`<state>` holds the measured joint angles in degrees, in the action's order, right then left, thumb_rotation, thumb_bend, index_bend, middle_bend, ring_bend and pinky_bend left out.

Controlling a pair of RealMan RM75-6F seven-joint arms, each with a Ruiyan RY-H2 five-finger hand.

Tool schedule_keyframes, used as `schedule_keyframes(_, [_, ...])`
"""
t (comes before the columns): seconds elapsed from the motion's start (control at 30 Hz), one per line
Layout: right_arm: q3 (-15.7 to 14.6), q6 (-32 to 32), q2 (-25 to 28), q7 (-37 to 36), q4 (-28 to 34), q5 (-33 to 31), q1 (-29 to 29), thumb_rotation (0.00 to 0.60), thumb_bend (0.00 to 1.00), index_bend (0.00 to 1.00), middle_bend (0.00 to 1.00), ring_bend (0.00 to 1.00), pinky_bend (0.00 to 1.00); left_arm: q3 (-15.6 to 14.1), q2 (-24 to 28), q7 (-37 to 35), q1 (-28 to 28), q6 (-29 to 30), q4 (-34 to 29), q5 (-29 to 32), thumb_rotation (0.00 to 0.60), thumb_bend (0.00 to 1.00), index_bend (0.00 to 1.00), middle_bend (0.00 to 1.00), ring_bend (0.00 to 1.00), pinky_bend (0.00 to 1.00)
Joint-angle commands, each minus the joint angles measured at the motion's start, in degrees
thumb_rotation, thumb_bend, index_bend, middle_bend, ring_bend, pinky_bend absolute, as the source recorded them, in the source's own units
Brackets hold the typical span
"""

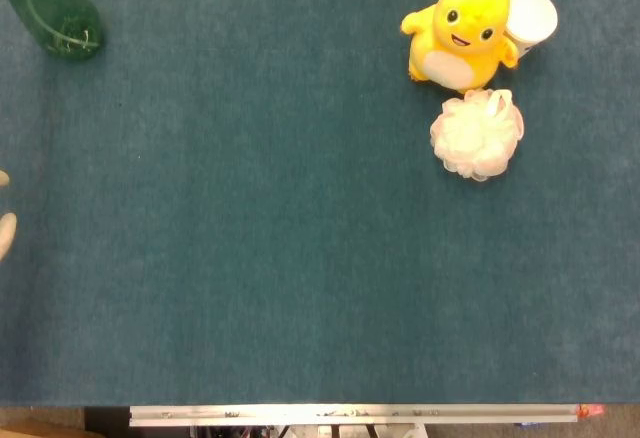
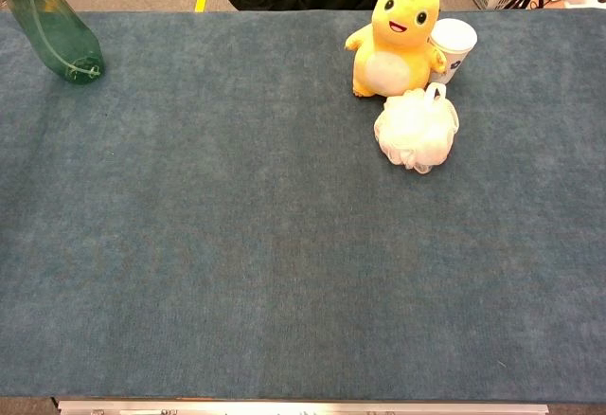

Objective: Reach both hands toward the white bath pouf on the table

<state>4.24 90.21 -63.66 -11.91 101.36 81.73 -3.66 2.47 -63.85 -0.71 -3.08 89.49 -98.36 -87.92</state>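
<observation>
The white bath pouf (image 1: 477,134) lies on the blue tabletop (image 1: 260,258), touching the yellow plush toy (image 1: 462,30) just behind it; a white cup (image 1: 531,18) stands beside the toy. Far to the pouf's left, pale fingertips (image 1: 5,228) of the left hand peek in; its grip I cannot tell

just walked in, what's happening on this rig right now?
Nothing is being handled yet. The white bath pouf lies on the blue table, right in front of a yellow plush toy with a white cup behind it. A green bottle sits at the far left corner. Only fingertips of the left hand show at the head view's left edge, well away from the pouf. The right hand is out of view.
</observation>
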Motion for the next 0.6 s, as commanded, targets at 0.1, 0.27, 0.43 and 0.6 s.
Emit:
schedule_keyframes(0.1, [-0.3, -1.3, -0.1, -0.9, 0.2, -0.3, 0.2, 0.600, 0.22, 0.34, 0.32, 0.20, 0.25, 0.0, -0.4, 1.6, -0.5, -0.8, 0.7, 0.1, 0.600, 0.31, 0.40, 0.38, 0.29, 0.29])
schedule_keyframes(0.27, [-0.3, -2.6, 0.2, -3.0, 0.5, -0.2, 0.6, 0.600, 0.22, 0.33, 0.31, 0.20, 0.24, 0.5, -0.8, 2.1, -1.2, -1.4, 0.8, 0.1, 0.600, 0.31, 0.40, 0.38, 0.29, 0.29])
schedule_keyframes(0.43, [-0.5, -5.0, 1.0, -5.9, 1.7, 0.2, 1.6, 0.600, 0.22, 0.31, 0.26, 0.16, 0.18, 0.7, -0.3, -0.3, -2.3, -3.3, 0.0, 0.2, 0.600, 0.31, 0.40, 0.38, 0.29, 0.30])
schedule_keyframes(0.6, [-1.0, -9.5, 3.4, -9.2, 4.6, 0.2, 3.4, 0.600, 0.22, 0.25, 0.18, 0.10, 0.16, 0.6, 1.8, -5.5, -4.0, -7.1, -3.2, 1.1, 0.600, 0.31, 0.40, 0.38, 0.29, 0.30])
